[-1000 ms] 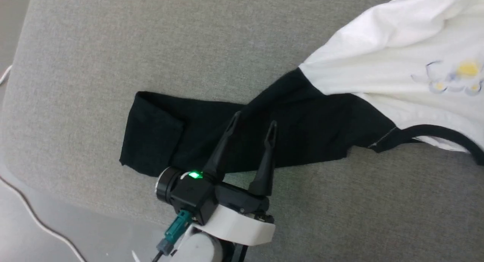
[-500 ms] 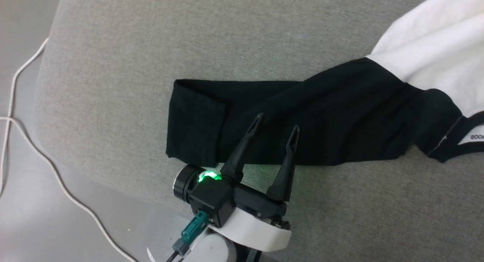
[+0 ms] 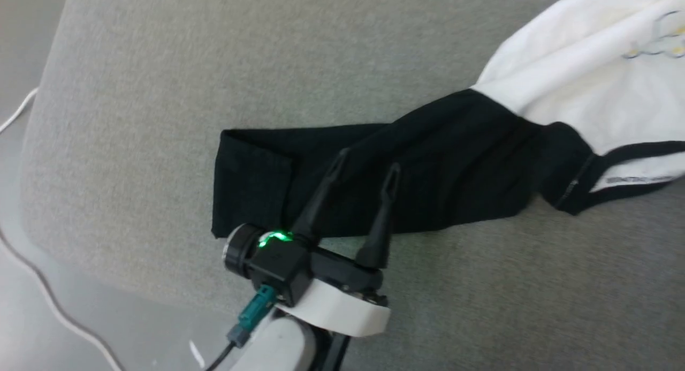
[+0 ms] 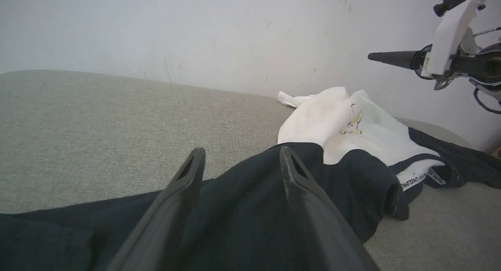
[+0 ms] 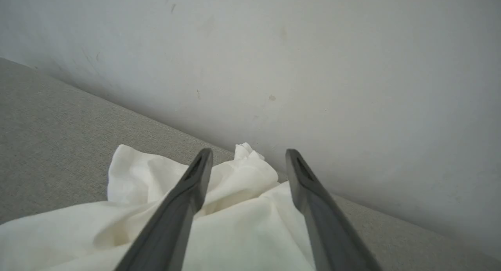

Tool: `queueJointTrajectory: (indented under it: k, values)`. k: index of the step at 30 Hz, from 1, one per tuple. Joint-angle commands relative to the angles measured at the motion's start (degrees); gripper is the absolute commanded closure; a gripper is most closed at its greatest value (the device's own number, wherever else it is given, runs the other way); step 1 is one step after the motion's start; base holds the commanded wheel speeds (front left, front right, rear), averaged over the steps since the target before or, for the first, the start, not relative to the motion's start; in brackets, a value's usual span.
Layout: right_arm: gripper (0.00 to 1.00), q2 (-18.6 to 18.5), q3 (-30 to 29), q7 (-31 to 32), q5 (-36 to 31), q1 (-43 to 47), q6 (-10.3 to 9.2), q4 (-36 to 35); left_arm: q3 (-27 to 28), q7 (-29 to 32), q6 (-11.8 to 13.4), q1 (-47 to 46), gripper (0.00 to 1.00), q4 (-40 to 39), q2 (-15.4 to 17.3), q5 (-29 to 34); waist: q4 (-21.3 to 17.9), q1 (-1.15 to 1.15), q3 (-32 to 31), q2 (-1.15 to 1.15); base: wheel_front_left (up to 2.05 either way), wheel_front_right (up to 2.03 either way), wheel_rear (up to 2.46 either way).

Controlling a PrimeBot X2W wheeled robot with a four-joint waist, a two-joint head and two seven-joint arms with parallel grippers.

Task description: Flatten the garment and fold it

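Grey upholstered surface (image 3: 160, 92), pale wall (image 5: 313, 67) behind it; white cable (image 3: 16, 111) on the floor at the left edge of the head view.

The shirt (image 3: 578, 82) lies toward the right of the surface; one black sleeve (image 3: 428, 167) runs out leftward from it, roughly straight, with its cuff end (image 3: 251, 194) turned over on itself; the white body is bunched and creased near the wall; cartoon print (image 4: 352, 122) faces up; black collar trim (image 3: 631, 170) with a lettered label beside it, lettering too small to read.

Left gripper (image 3: 368, 161) hovers over the middle of the sleeve; fingers spread, nothing between them; green lamp (image 3: 275, 237) lit on its wrist. Right gripper (image 5: 248, 151) hangs above the crumpled white cloth; fingers spread likewise, nothing held; cloth lies slack beneath.

Step in hand, as I judge it: flattening, not yet folding; the sleeve is laid out but the body is far from smooth.

Next move likely calls for: a pinch on the turned cuff or sleeve edge to draw it flat; the right gripper taking a hem or shoulder and pulling away from the wall; both tugging in opposition so the creases spread; low, shallow grips, since thin fabric on a textured surface slips from the fingertips.
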Motion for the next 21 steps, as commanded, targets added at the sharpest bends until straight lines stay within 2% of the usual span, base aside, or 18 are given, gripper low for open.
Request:
queueJointTrajectory:
  k: [1, 5, 8, 10, 14, 17, 21]
  values:
    - [0.00, 1.33, -1.31, -1.08, 1.35, 3.37, -0.11, -2.08, 0.72, -0.26, 0.46, 0.61, 0.00, 0.14, 0.83, -0.04, -4.51, 0.00, -5.31, 0.00, 0.00, 0.00, 0.00]
    - [0.00, 4.78, -6.63, -3.22, 3.70, 14.37, -0.11, -11.15, 2.42, 0.23, 1.32, 2.74, 0.00, -0.50, 2.92, -0.71, -7.42, 0.00, -9.23, 0.00, 0.00, 0.00, 0.00]
    - [0.00, 8.85, -12.13, -4.34, 3.50, 25.52, -0.11, -19.74, 3.26, 0.93, 1.89, 4.55, 0.00, -1.52, 4.29, -1.21, -9.41, 0.00, -11.58, 0.00, 0.00, 0.00, 0.00]
    - [0.00, 12.69, -16.36, -5.73, 2.06, 33.26, -0.11, -25.58, 3.61, 1.29, 2.15, 5.59, 0.00, -2.10, 4.96, -1.54, -10.42, 0.00, -12.74, 0.00, 0.00, 0.00, 0.00]
    - [0.00, 23.06, -23.24, -8.87, -1.54, 47.84, -0.11, -34.87, 4.19, 1.57, 2.64, 7.33, 0.00, -2.80, 5.77, -2.24, -11.81, 0.00, -14.51, 0.00, 0.00, 0.00, 0.00]
    - [0.00, 30.29, -25.35, -11.49, -3.75, 55.31, -0.11, -39.44, 4.88, 1.72, 3.15, 8.37, 0.00, -3.23, 6.49, -2.57, -13.06, 0.00, -15.26, 0.00, 0.00, 0.00, 0.00]
    - [0.00, 33.35, -25.10, -13.90, -3.89, 60.10, -0.11, -41.59, 5.87, 3.08, 3.84, 8.25, 0.00, -3.64, 8.15, -2.07, -15.08, 0.00, -15.89, 0.00, 0.00, 0.00, 0.00]
